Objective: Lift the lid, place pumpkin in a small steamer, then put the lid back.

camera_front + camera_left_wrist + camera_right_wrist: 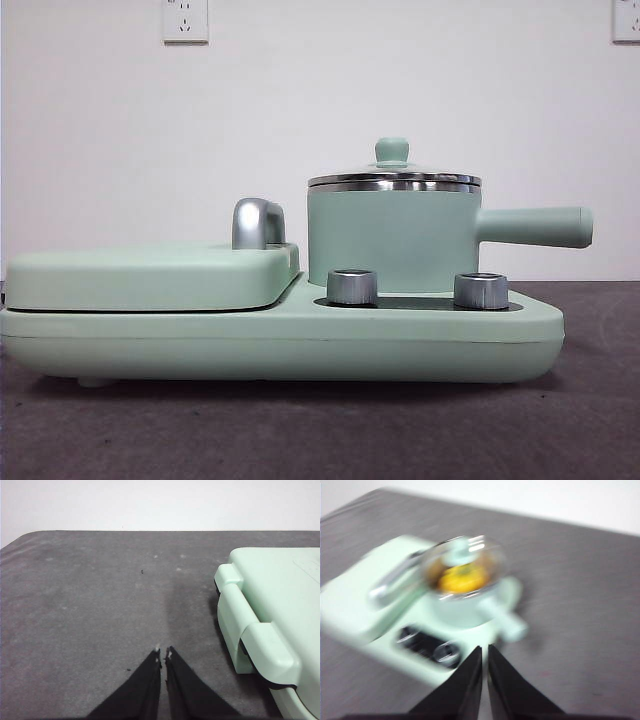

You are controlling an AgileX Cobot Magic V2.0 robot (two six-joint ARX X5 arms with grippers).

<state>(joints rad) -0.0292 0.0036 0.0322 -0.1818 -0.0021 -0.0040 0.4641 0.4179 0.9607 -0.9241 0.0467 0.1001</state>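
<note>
The small steamer (392, 240) stands on the right of the mint-green cooker base (280, 340), its long handle pointing right. The lid (393, 176) sits on it, with the mint-green knob on top. In the blurred right wrist view the yellow-orange pumpkin (461, 577) shows through the glass lid (465, 560) inside the steamer (470, 610). My right gripper (484, 651) is shut and empty, up and away from the steamer. My left gripper (163, 654) is shut and empty over the bare grey table, beside the cooker's griddle cover (280, 605). Neither gripper shows in the front view.
The flat mint-green griddle cover (150, 272) with a chrome handle (257, 222) fills the cooker's left half. Two chrome dials (352, 286) (481, 290) sit at the front under the steamer. A grey mat (320, 430) covers the table. A white wall stands behind.
</note>
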